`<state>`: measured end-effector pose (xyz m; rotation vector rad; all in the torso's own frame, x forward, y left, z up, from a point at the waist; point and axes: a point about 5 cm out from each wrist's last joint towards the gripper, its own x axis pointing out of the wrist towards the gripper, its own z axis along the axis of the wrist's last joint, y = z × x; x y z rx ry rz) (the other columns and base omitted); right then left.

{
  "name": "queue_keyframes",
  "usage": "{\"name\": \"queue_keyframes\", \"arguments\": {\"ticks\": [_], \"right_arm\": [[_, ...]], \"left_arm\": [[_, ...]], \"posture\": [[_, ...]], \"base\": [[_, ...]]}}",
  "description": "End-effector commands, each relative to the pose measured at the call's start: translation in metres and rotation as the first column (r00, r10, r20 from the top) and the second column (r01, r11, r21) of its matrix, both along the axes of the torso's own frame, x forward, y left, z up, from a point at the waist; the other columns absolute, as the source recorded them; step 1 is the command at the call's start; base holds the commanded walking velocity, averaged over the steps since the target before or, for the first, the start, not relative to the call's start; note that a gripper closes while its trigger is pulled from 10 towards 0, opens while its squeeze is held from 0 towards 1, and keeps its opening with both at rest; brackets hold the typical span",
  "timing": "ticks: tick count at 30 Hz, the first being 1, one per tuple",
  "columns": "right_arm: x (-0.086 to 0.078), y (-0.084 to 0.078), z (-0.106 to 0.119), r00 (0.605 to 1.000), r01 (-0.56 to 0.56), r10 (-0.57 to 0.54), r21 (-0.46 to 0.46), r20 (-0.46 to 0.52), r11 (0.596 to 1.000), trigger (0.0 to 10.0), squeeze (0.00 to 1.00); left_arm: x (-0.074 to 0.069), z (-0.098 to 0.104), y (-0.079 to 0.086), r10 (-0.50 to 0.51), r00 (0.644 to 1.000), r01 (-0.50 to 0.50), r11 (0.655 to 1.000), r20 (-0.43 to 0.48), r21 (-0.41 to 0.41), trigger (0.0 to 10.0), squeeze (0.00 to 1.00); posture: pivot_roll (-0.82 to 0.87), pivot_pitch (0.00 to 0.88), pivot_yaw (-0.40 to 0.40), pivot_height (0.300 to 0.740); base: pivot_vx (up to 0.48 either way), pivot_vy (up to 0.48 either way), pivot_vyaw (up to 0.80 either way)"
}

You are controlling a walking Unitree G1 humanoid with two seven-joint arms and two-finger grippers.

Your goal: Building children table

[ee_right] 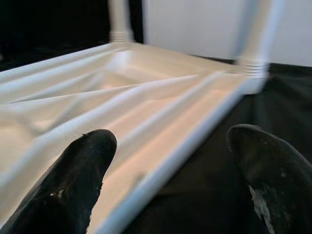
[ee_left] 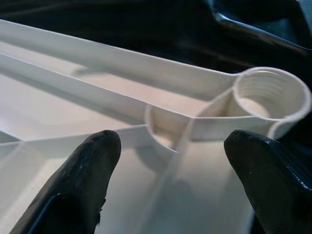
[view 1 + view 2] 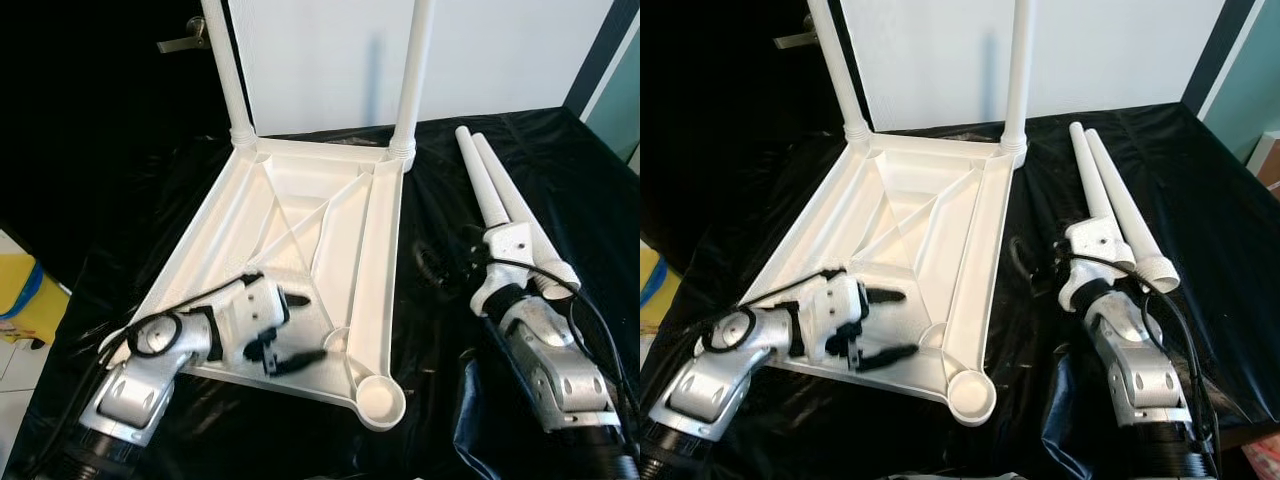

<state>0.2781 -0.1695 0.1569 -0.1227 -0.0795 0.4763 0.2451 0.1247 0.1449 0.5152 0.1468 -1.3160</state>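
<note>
A white plastic tabletop (image 3: 300,250) lies upside down on a black sheet (image 3: 450,180), ribbed underside facing up. Two white legs (image 3: 414,60) stand upright, screwed into the tabletop's two far corners. Two more loose legs (image 3: 500,205) lie side by side on the sheet to the right of the tabletop, apart from it, their wide ends pointing toward the robot. One empty threaded socket (image 3: 380,398) shows at the tabletop's near right corner.

The left gripper (image 3: 290,330) hovers over the tabletop's near edge, its two black fingers (image 2: 83,170) spread apart and holding nothing, pointing toward the empty socket. The right gripper hovers over the sheet just right of the tabletop, beside the loose legs' wide ends; in the right wrist view its fingers (image 1: 78,165) are spread apart with nothing between them, aimed toward the tabletop's right rim.

Open black sheet runs between the tabletop's right edge and the loose legs. Beyond the tabletop's far edge stands a white wall (image 3: 320,60). Left of the tabletop, past the sheet's edge, is a yellow object (image 3: 25,295) on a pale floor.
</note>
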Motion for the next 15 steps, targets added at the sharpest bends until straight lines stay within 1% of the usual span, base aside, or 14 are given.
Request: {"name": "queue_keyframes", "arguments": {"ticks": [1, 2, 3, 4, 6, 7, 9, 13, 15], "right_arm": [[-0.007, 0.004, -0.002, 0.997, -0.066, 0.065, -0.006, -0.027, 0.998, 10.0, 0.00], [-0.011, 0.006, -0.003, 0.994, -0.099, 0.099, -0.004, -0.042, 0.995, 10.0, 0.00], [-0.011, 0.006, -0.003, 0.994, -0.099, 0.099, -0.004, -0.042, 0.995, 10.0, 0.00], [-0.014, 0.008, -0.004, 0.990, -0.128, 0.128, -0.003, -0.052, 0.992, 10.0, 0.00], [-0.020, 0.011, -0.005, 0.981, -0.181, 0.180, -0.006, -0.073, 0.983, 10.0, 0.00], [-0.020, 0.011, -0.005, 0.981, -0.181, 0.180, -0.006, -0.073, 0.983, 10.0, 0.00], [-0.026, 0.013, -0.006, 0.970, -0.225, 0.222, -0.017, -0.094, 0.974, 10.0, 0.00], [-0.031, 0.011, -0.008, 0.962, -0.252, 0.247, -0.039, -0.113, 0.967, 10.0, 0.00], [-0.034, 0.007, -0.009, 0.960, -0.257, 0.248, -0.058, -0.129, 0.965, 10.0, 0.00]], "left_arm": [[-0.005, -0.005, -0.002, -0.026, 0.999, 0.027, 0.999, -0.020, 0.040, 10.0, 0.00], [-0.005, -0.009, -0.003, -0.013, 0.999, 0.015, 0.998, -0.034, 0.056, 10.0, 0.00], [-0.005, -0.009, -0.003, -0.013, 0.999, 0.015, 0.998, -0.034, 0.056, 10.0, 0.00], [-0.004, -0.012, -0.003, 0.001, 0.999, 0.002, 0.997, -0.039, 0.076, 10.0, 0.00], [-0.001, -0.017, -0.004, 0.027, 0.999, -0.024, 0.994, -0.028, 0.109, 10.0, 0.00], [-0.001, -0.017, -0.004, 0.027, 0.999, -0.024, 0.994, -0.028, 0.109, 10.0, 0.00], [0.004, -0.020, -0.004, 0.056, 0.998, -0.054, 0.989, -0.010, 0.136, 10.0, 0.00], [0.008, -0.022, -0.004, 0.078, 0.997, -0.078, 0.984, 0.002, 0.160, 10.0, 0.00], [0.011, -0.025, -0.005, 0.087, 0.996, -0.086, 0.977, 0.007, 0.195, 10.0, 0.00]], "posture": [[-0.07, 0.033, 0.018, 0.740], [-0.07, 0.033, 0.018, 0.740], [-0.07, 0.033, 0.018, 0.740], [-0.07, 0.033, 0.018, 0.740], [-0.08, 0.038, 0.023, 0.740], [-0.08, 0.038, 0.023, 0.740], [-0.09, 0.045, 0.027, 0.740], [-0.09, 0.051, 0.034, 0.740], [-0.09, 0.055, 0.039, 0.740]], "base": [[0.000, 0.000, 0.00], [0.000, 0.000, 0.00], [0.000, 0.000, 0.00], [0.000, 0.000, 0.00], [0.000, 0.000, 0.00], [0.000, 0.000, 0.00], [0.000, 0.000, 0.00], [0.000, 0.000, 0.00], [0.000, 0.000, 0.00]]}}
